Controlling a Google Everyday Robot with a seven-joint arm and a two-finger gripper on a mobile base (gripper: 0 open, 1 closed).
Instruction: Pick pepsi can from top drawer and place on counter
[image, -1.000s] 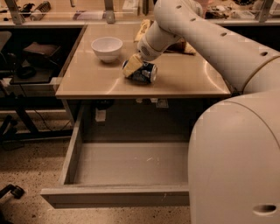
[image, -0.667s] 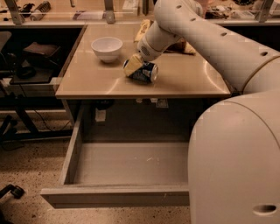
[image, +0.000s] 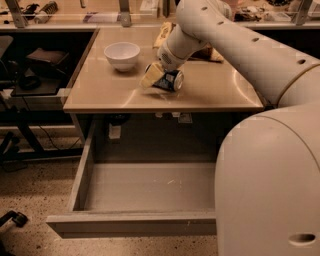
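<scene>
The pepsi can (image: 171, 80), blue with a silver end, lies tilted on its side on the tan counter (image: 215, 92), just right of the white bowl. My gripper (image: 159, 78) reaches down from the back right and is open at the pepsi can, with one pale yellowish finger (image: 149, 76) showing on the can's left side. The top drawer (image: 130, 223) below the counter is pulled wide open, and its grey floor holds nothing.
A white bowl (image: 122, 54) stands at the counter's back left. A brown-and-yellow chip bag (image: 163, 34) lies behind my arm at the back. My large white arm and base (image: 270, 165) fill the right side. Dark shelving and cables stand at the left.
</scene>
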